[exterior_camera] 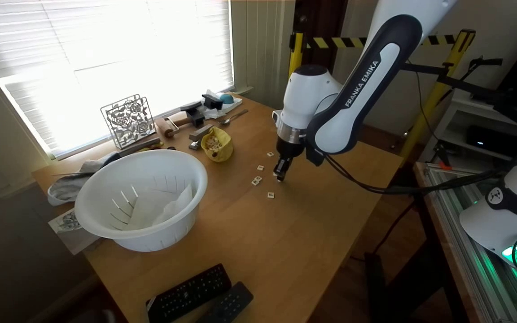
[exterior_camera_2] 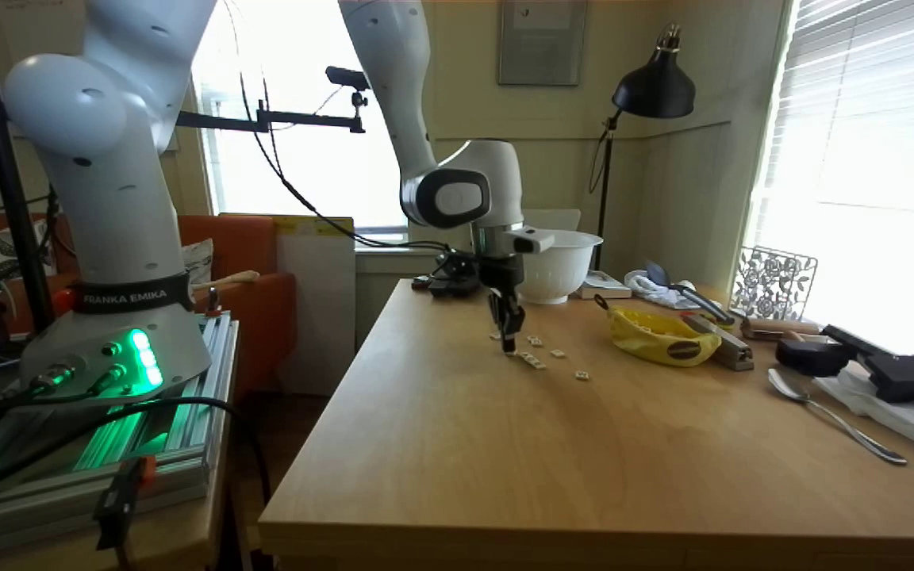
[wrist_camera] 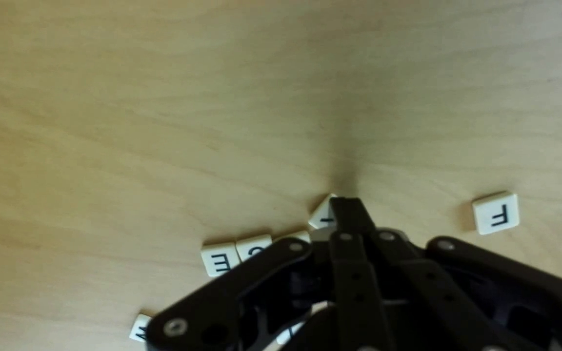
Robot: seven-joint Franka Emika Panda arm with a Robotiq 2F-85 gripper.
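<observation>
Jaws are pressed together: the gripper (wrist_camera: 351,204) presents its two fingers (wrist_camera: 357,273) side by side, forming one narrow tip. Seen in the wrist view, that tip hides part of a letter tile (wrist_camera: 323,217); only a corner with a short dark stroke shows beside it. Whether the tip presses on this tile or merely stands in front of it, I cannot tell. In both exterior views the tip is down at, or just above, the wooden table (exterior_camera_2: 600,460).

Positions are taken from the yellow pouch (exterior_camera_2: 646,341). The partly hidden tile lies on the side of the pouch facing the arm base (exterior_camera_2: 116,329), well apart from the pouch. On that same side lie a row of adjoining tiles (wrist_camera: 220,260), its end piece marked E, a separate tile marked F (wrist_camera: 497,213), and another loose tile (wrist_camera: 139,328).

Pale pieces (exterior_camera: 214,142) show inside the pouch. A greyish block (exterior_camera: 201,133) sits just beside it. On the window side of the pouch stands a rose-pattern metal holder (exterior_camera: 130,121). A white bowl (exterior_camera_2: 556,274) stands near the pouch, and a spoon (exterior_camera_2: 834,419) lies on the opposite side of the pouch from that bowl.
</observation>
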